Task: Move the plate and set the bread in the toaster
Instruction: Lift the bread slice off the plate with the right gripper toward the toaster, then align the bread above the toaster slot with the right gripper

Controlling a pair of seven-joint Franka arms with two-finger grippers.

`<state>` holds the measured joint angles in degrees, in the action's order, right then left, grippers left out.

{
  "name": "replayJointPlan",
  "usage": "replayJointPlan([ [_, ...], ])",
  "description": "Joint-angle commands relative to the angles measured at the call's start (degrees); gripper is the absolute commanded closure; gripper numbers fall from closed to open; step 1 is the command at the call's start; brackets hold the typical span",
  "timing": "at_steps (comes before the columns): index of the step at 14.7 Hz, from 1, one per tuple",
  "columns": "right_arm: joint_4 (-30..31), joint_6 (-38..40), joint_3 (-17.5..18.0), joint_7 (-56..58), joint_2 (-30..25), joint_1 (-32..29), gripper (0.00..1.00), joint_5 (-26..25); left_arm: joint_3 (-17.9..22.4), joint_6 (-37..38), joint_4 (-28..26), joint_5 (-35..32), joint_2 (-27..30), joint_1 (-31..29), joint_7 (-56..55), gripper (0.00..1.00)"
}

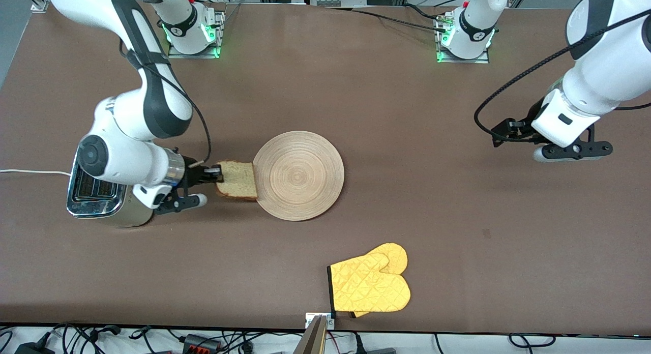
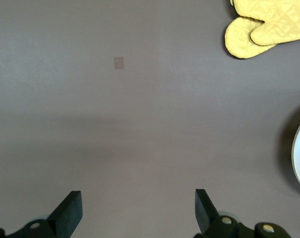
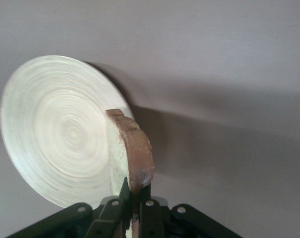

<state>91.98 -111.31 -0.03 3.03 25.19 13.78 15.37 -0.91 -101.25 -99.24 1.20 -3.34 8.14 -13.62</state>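
1. Brown, dark-crusted and square, the bread slice (image 1: 237, 180) is pinched by one edge in the right gripper (image 1: 217, 173), whose fingers are pressed onto it; it hangs on edge just beside the plate's rim, probably so it can drop upright into a slot.
2. The large round pale-wood plate (image 1: 298, 175) with ring grain lies flat at mid-table, with nothing on it.
3. The shiny silver two-slot toaster (image 1: 96, 197) stands toward the right arm's end, partly hidden under that arm's wrist, slots facing up.
4. The left gripper (image 2: 138, 210) waits, fingers spread, over bare table at its own end.
5. The table (image 1: 457, 232) is matte brown; a yellow quilted oven mitt (image 1: 370, 285) lies nearer the front camera than the plate, and cables run along the edges.
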Motion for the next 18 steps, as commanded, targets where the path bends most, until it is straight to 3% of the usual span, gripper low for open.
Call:
replayJointPlan([
  [1,0.57,3.80,-2.07,-1.18,-3.91,0.02,1.00,-6.38,0.21,1.39,-1.66,0.30,2.90,0.20,0.87,0.00],
  [4,0.40,9.07,-5.94,-2.67,-5.59,0.37,1.00,-10.60,0.56,4.48,1.15,0.21,3.00,0.20,0.88,0.00],
  [9,-1.45,13.65,-5.69,-12.43,-8.57,0.63,1.00,-26.32,-0.49,4.30,1.51,0.12,2.90,0.55,1.40,0.00],
  [12,-4.08,15.42,-6.04,-11.65,-9.63,0.03,1.00,-29.16,-1.02,6.49,1.68,0.12,2.90,0.73,1.40,0.00],
  [16,-4.35,17.79,-6.65,-11.47,-9.81,-0.50,1.00,-38.81,-1.11,8.34,1.77,-0.14,3.08,0.82,1.58,0.00],
  [18,-3.74,17.36,-6.83,-9.89,-9.20,-2.60,1.00,-40.33,-1.11,8.70,2.12,-0.05,3.17,0.82,1.41,0.00],
])
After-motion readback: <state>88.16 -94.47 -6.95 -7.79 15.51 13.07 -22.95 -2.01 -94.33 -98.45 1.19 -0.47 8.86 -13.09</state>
